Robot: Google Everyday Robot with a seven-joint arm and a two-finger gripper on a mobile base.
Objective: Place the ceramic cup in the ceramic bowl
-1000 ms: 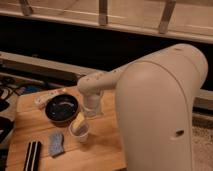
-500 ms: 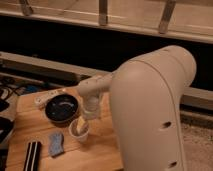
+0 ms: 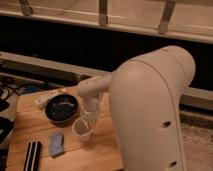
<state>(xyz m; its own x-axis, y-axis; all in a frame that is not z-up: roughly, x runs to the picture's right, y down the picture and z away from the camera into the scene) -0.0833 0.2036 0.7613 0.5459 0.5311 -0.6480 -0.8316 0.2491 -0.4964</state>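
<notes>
Wooden tabletop [image 3: 30, 125] carries the black ceramic bowl [image 3: 61, 108] toward its far edge, and we see the pale ceramic cup [image 3: 81, 131] upright just beside the bowl's near-right rim, about mid-table and outside the bowl. Our gripper [image 3: 90, 118] hangs right at the cup's far rim; it is closing, but we cannot tell whether it grasps the cup yet. A blue-grey sponge [image 3: 56, 144] lies toward the front edge, a striped block [image 3: 33, 152] at the front-left corner.

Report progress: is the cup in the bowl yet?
Not yet. Done: the approach, gripper is at the ceramic cup rim. In hand: the grasp, unconfirmed; the cup stands upright beside the empty ceramic bowl. Left: lift, carry over the bowl, release.
</notes>
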